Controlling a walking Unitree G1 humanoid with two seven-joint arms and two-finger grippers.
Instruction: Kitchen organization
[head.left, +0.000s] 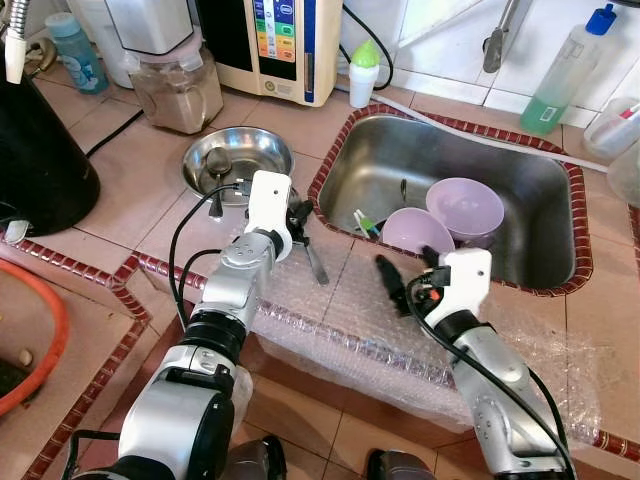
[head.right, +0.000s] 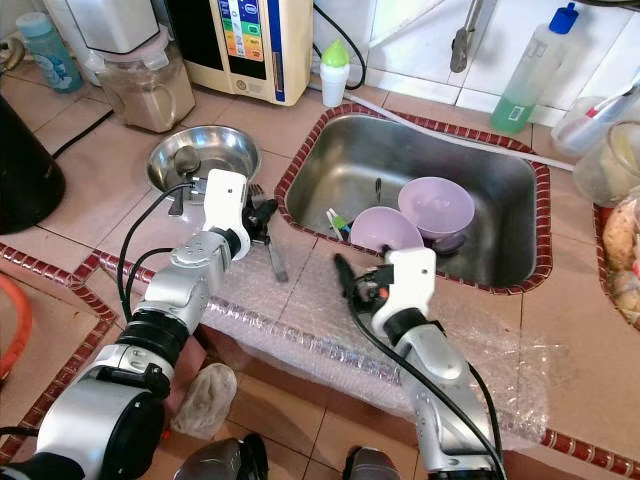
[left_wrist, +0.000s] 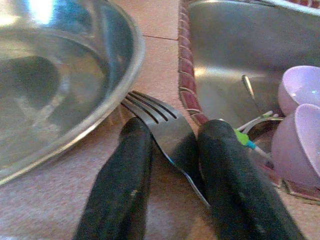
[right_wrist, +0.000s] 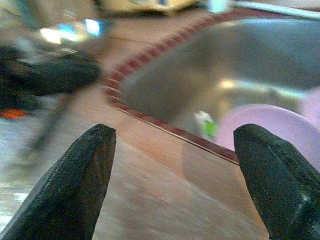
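Note:
My left gripper (head.left: 298, 222) is shut on a metal fork (head.left: 314, 260) on the tiled counter, between a steel bowl (head.left: 238, 155) and the sink (head.left: 450, 150). In the left wrist view the fork's head (left_wrist: 162, 125) lies pinched between the two black fingers (left_wrist: 120, 185), beside the bowl's rim (left_wrist: 115, 100). The handle points down onto a sheet of bubble wrap (head.left: 350, 320). A spoon (head.left: 218, 165) rests in the steel bowl. My right gripper (head.left: 408, 275) hovers open over the bubble wrap at the sink's near edge, holding nothing. Two purple bowls (head.left: 465, 205) (head.left: 415, 228) sit in the sink.
A green and white brush (head.left: 365, 222) and a spoon (head.left: 403, 188) lie in the sink. At the back stand a blender jar (head.left: 180, 85), a water purifier (head.left: 285, 45), a small bottle (head.left: 364, 70) and a soap bottle (head.left: 560, 75). A black vessel (head.left: 40, 150) stands at the left.

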